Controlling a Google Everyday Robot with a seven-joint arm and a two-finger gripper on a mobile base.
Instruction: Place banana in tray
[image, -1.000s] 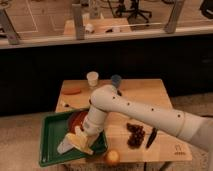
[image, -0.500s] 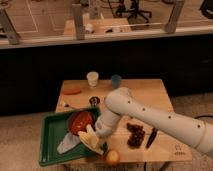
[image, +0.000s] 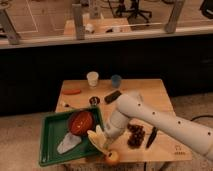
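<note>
The tray (image: 50, 137) is green, and the bowl (image: 81, 122) in it is red-orange. The banana (image: 96, 138) is pale yellow, at the tray's right edge. The gripper (image: 103, 141) there belongs to a white arm (image: 150, 120) with small dark dots. The near round fruit (image: 112, 158) is orange-yellow.

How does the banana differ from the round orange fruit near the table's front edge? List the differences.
Shape: the banana is elongated and lumpy; the orange fruit is round.
Colour: the banana is pale yellow; the fruit is deeper orange-yellow.
Place: the banana is in the air by the right rim of the green tray, held in the gripper; the fruit sits on the bare table, outside the tray.
Both are near the table's front edge.
</note>
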